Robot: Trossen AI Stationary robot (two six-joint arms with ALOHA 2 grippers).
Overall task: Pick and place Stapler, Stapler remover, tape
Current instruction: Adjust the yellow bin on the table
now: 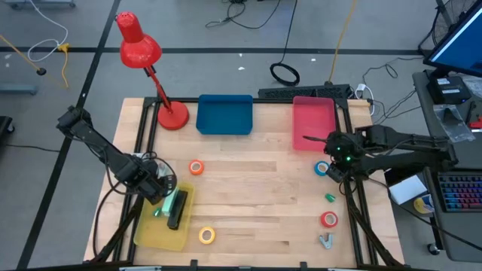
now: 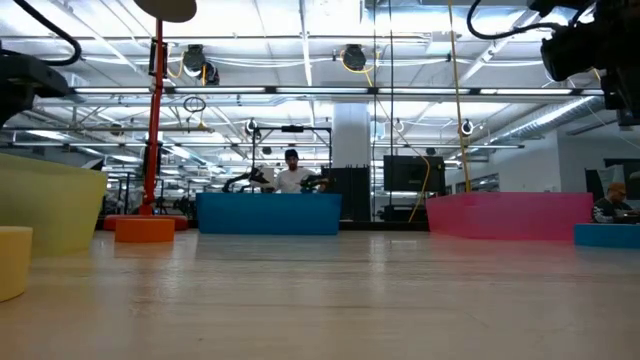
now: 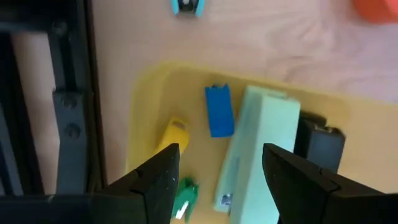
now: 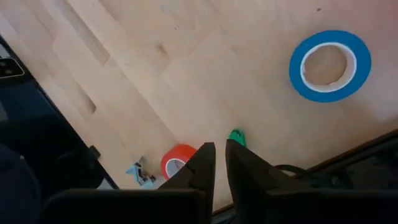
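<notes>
High view shows a wooden table with two dark arms. On the left, the left gripper hangs over the yellow tray near the front corner, and its fingers are partly open with nothing between them. Inside that tray lie a pale green stapler and a black stapler side by side, touching. Next to them in the tray are a tiny blue block, a tiny yellow bit and a tiny green bit. On the right, the right gripper floats above the bare wood, and its fingers are nearly closed with only a thin gap and nothing in them. The blue tape lies flat on the wood just beside that gripper. The red tape lies nearer the front edge, with a small green bit between the two rolls. The stapler remover sits just in front of the red tape. The orange tape lies near the middle of the table, close to the left gripper. The yellow tape lies by the front edge, just beside the yellow tray. At the back stand a blue tray, a pink tray and a red lamp.
</notes>
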